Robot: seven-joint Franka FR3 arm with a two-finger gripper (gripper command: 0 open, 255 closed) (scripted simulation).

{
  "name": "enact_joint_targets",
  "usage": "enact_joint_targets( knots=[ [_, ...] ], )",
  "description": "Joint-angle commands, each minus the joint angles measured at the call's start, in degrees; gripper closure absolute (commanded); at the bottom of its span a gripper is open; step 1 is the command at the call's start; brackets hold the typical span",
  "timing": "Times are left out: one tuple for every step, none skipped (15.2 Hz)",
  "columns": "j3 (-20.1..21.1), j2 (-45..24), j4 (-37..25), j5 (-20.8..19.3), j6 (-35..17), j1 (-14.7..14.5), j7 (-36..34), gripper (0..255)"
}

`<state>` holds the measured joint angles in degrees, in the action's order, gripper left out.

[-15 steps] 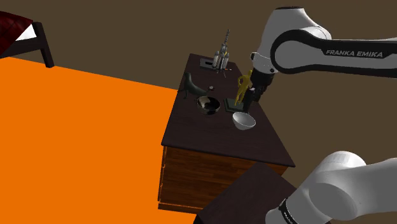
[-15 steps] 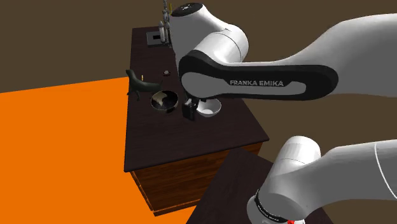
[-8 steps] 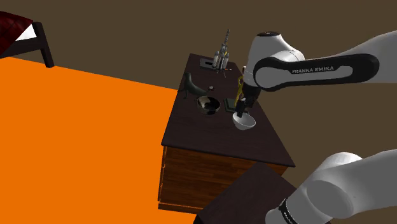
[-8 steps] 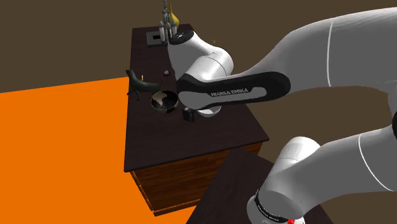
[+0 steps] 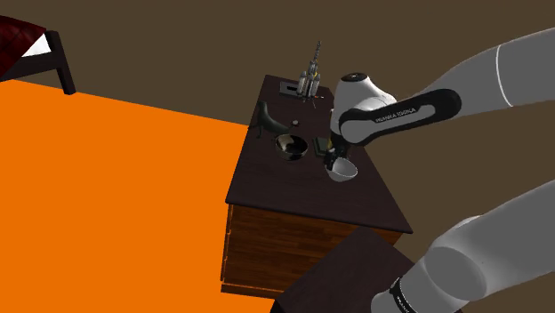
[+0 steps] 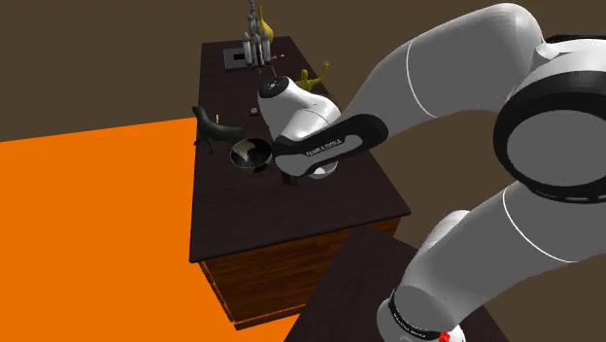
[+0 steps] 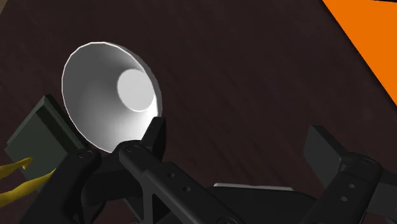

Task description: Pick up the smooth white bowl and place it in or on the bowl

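Black fingers (image 7: 153,137) stand wide apart, clasping nothing: one tip sits at the rim of the white bowl (image 7: 108,95), the other over bare dark desk (image 7: 254,76). A dark green block (image 7: 38,137) lies just beside the bowl, a yellow object (image 7: 19,178) next to it. Seen from the shoulder, the white arm (image 5: 391,111) arches down over the white bowl (image 5: 341,172), upright on the desk (image 5: 293,200) near the frame's centre, a dark glossy bowl (image 5: 291,147) close by to its upper left. Orange floor (image 5: 107,196) spreads across the frame's left.
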<state>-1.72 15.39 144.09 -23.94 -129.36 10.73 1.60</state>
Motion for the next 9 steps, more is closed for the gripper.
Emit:
enact_joint_targets(
  knots=[
    [-0.3,-4.4,-1.3,-2.5,-3.0,1.2,-1.4,0],
    [-0.6,-6.5,-2.0,-3.9,-4.3,1.8,-2.1,0],
    [-0.9,-8.6,-2.8,-5.2,-5.6,2.3,-2.8,0],
    [-1.2,-10.7,-3.6,-6.5,-6.8,2.9,-3.6,0],
    [-1.5,-12.8,-4.5,-7.9,-7.9,3.4,-4.3,0],
    [-1.9,-14.9,-5.5,-9.2,-8.9,3.8,-5.1,0],
    [-2.3,-17.0,-6.6,-10.6,-9.9,4.2,-5.9,0],
    [-2.7,-19.1,-7.7,-11.9,-10.8,4.6,-6.6,0],
    [-3.2,-21.2,-8.9,-13.1,-11.7,5.0,-7.4,0]
  ],
)
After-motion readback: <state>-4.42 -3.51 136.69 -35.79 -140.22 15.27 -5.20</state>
